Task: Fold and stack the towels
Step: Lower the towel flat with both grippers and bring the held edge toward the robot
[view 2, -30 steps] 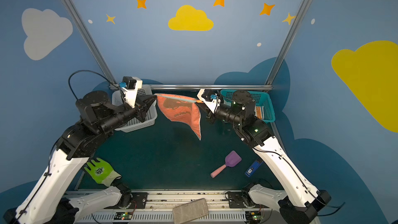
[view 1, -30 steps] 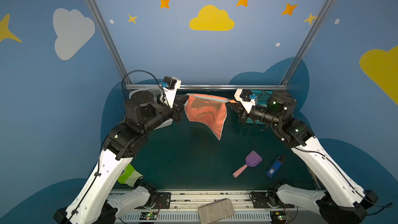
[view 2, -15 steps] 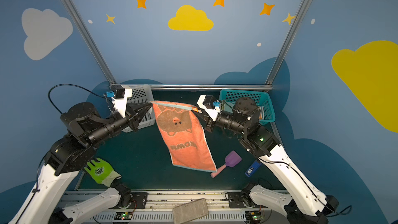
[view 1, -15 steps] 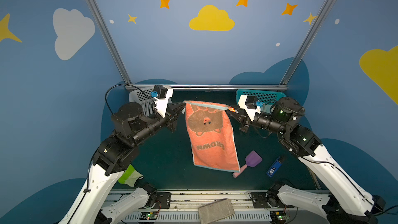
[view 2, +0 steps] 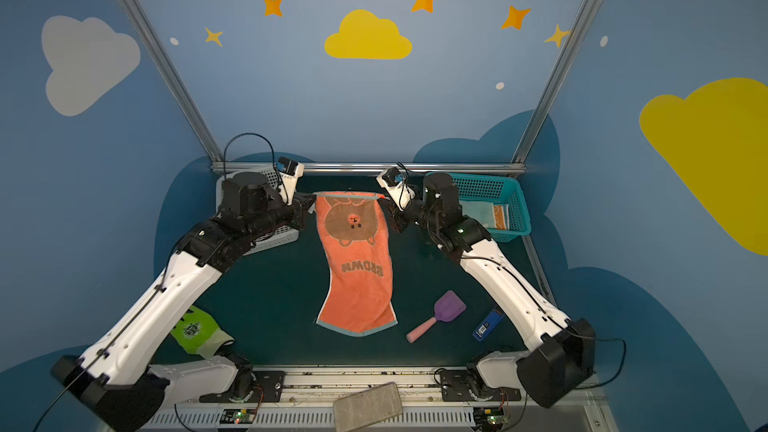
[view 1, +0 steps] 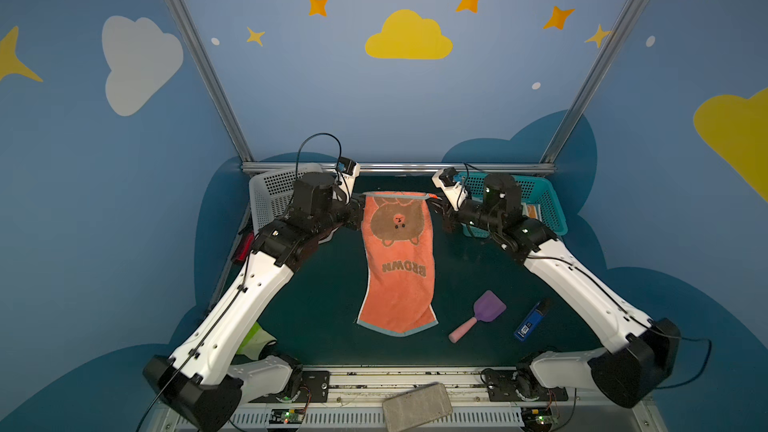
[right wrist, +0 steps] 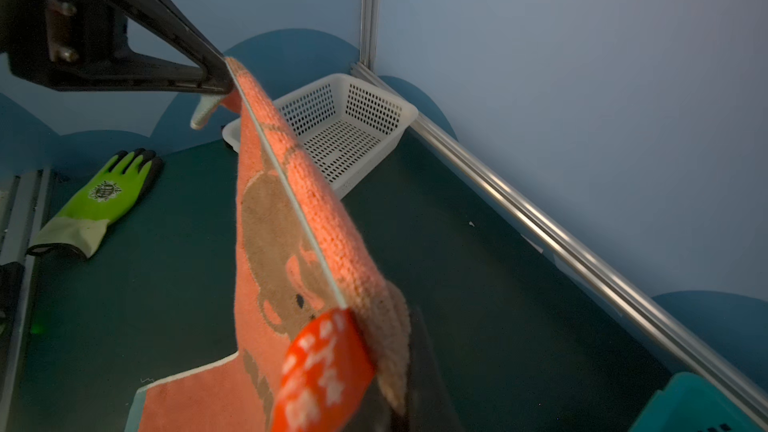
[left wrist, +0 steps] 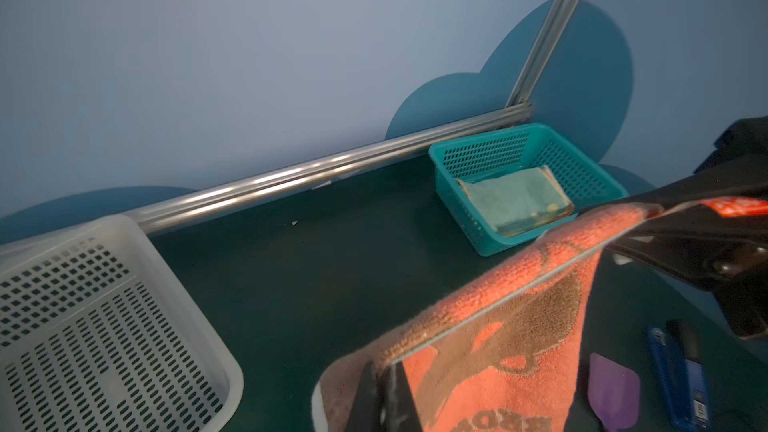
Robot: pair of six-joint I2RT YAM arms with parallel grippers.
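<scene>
**Tautly strung: left claw (view 1: 360, 202) and right claw (view 1: 433, 200) each pinched a corner of the orange towel (view 1: 398, 284)**

Firmly closed, the left claw clamped the towel's corner at about 11 o'clock on the table. In the left wrist view its black fingers (left wrist: 363, 405) showed terry cloth squeezed between them. The right claw was likewise clamped on the opposite corner at about 1 o'clock, right beside a red sewn tag (right wrist: 324, 367). Between the two claws the hem ran straight and taut, lifted off the green mat (view 1: 316, 292).

From that raised edge the towel sloped down toward 6 o'clock, where its lower end lay spread on the mat. A brown bear face sat just below the held hem. Under it, the word BROWN read upside down in both top views.

Farther out, a white basket (view 1: 270, 193) stood at 10 o'clock behind the left arm. A teal basket (view 2: 517, 218) stood at 2 o'clock behind the right arm, with a folded pale towel (left wrist: 515, 201) lying inside it.

At 4 o'clock a purple scoop (view 1: 484, 311) with a pink handle lay near the towel's lower corner without touching it. A blue tool (view 1: 530, 322) lay just beyond the scoop. A lime-green glove (view 2: 195, 330) lay at 8 o'clock, partly hidden by the left arm. A grey pad (view 1: 417, 407) rested on the front rail at 6 o'clock.
</scene>
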